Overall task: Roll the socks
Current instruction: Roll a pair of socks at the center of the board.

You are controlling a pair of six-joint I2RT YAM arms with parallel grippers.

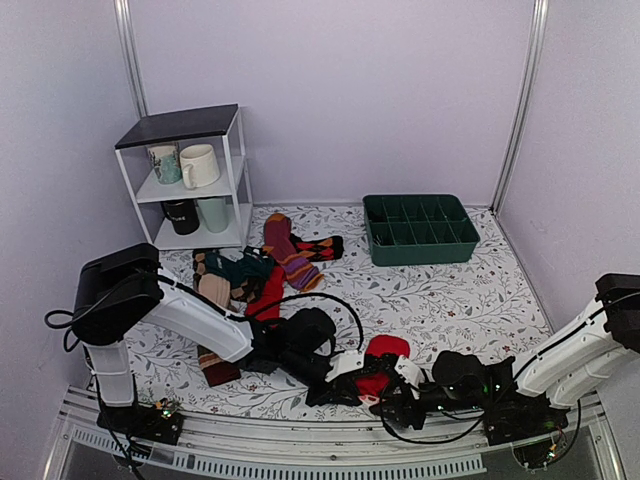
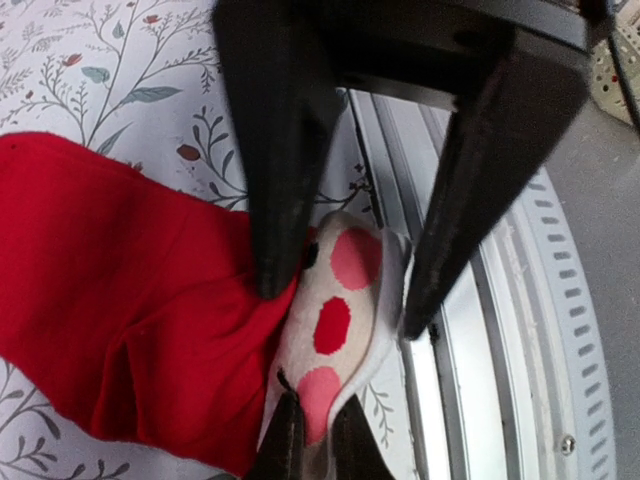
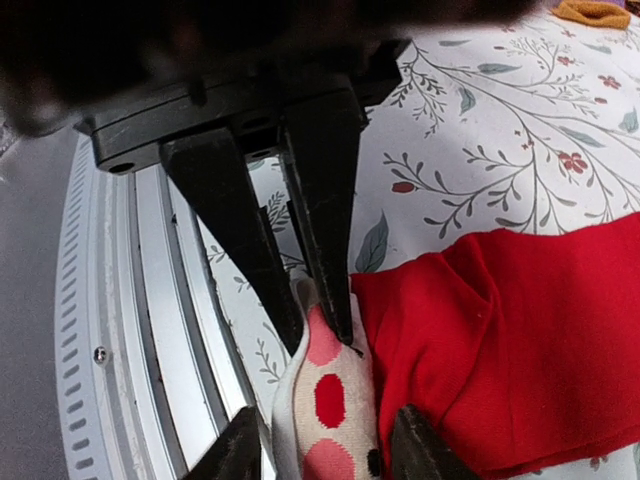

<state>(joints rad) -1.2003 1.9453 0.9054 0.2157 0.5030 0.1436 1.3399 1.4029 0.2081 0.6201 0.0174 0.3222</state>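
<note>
The red socks (image 1: 386, 350) lie bunched at the table's near edge, between the two arms. Their cream cuff with pink and red dots (image 2: 335, 300) stands up from the red knit (image 2: 130, 300). My left gripper (image 2: 345, 305) is shut on the cuff; in the top view it (image 1: 335, 385) sits just left of the socks. My right gripper (image 3: 320, 335) is open around the cuff's top edge (image 3: 325, 395); in the top view it (image 1: 395, 400) is just below the socks. Its fingertips (image 2: 285, 440) show on either side of the cuff in the left wrist view.
A green compartment tray (image 1: 420, 230) stands at the back right. A white shelf with mugs (image 1: 190, 180) stands at the back left. Other socks (image 1: 250, 275) lie piled left of centre, a brown striped sock (image 1: 215, 365) beside my left arm. The table's metal rail (image 2: 480, 380) runs right beside the cuff.
</note>
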